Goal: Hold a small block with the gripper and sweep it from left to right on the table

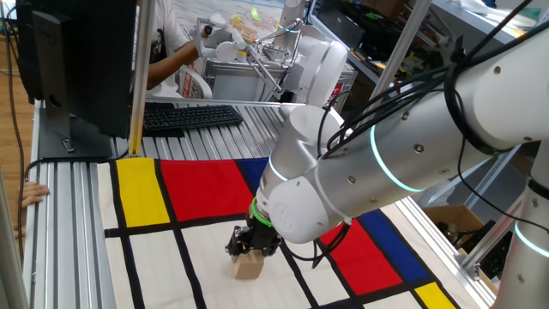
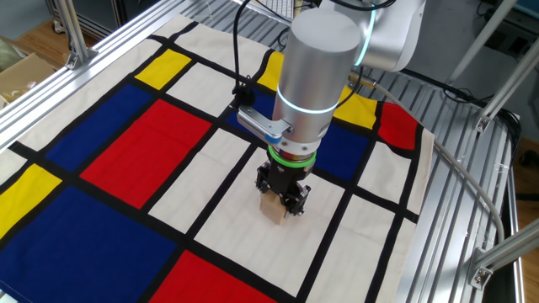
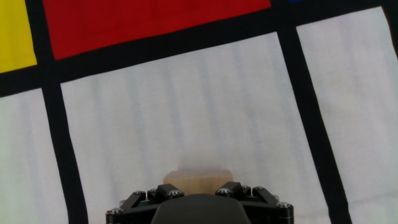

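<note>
The small block point(image 1: 248, 265), a plain light-tan wooden cube with flat matte faces and square edges, sits on a white rectangle of the table point(image 2: 109, 189), whose woven cloth shows faint parallel ribbing in the hand view. Bold black lines divide that cloth into red, blue, yellow and white panels, and ribbed aluminium rails frame it on the sides. The gripper point(image 2: 282, 199), a compact black metal assembly with screw heads visible on its angular body, points straight down under a green ring and stands on top of the block with its jaws set narrowly about the cube's upper part, so that they appear to clasp it. Above it rises the arm point(image 2: 318, 67), smooth glossy silver-white cylinders with a thin glowing cyan band. In the hand view the block point(image 3: 198, 179) peeks out as a pale strip just beyond the dark gripper body.
</note>
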`<state>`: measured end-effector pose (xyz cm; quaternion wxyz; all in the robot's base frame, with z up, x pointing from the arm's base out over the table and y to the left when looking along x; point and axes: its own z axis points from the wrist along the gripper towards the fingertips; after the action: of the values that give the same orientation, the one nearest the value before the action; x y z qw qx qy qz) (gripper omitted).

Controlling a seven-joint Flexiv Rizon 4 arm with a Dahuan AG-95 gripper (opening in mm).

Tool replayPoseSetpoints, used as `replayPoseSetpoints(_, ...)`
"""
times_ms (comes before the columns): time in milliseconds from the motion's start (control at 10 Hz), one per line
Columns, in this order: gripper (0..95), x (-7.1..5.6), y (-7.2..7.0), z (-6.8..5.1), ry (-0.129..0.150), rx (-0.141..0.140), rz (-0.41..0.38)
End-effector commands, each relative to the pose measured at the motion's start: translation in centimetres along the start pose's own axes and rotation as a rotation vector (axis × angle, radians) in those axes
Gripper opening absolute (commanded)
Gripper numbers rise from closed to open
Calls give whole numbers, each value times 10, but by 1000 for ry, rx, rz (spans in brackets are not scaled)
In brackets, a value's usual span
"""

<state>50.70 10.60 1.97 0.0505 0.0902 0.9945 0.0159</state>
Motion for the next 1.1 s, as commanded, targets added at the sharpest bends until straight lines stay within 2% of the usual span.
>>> replayPoseSetpoints(100, 190, 0, 0, 0, 3, -3, 6)
replayPoseSetpoints(200, 380, 0, 0, 0, 5, -3, 12)
replayPoseSetpoints(1100, 380, 0, 0, 0, 6, -7, 16)
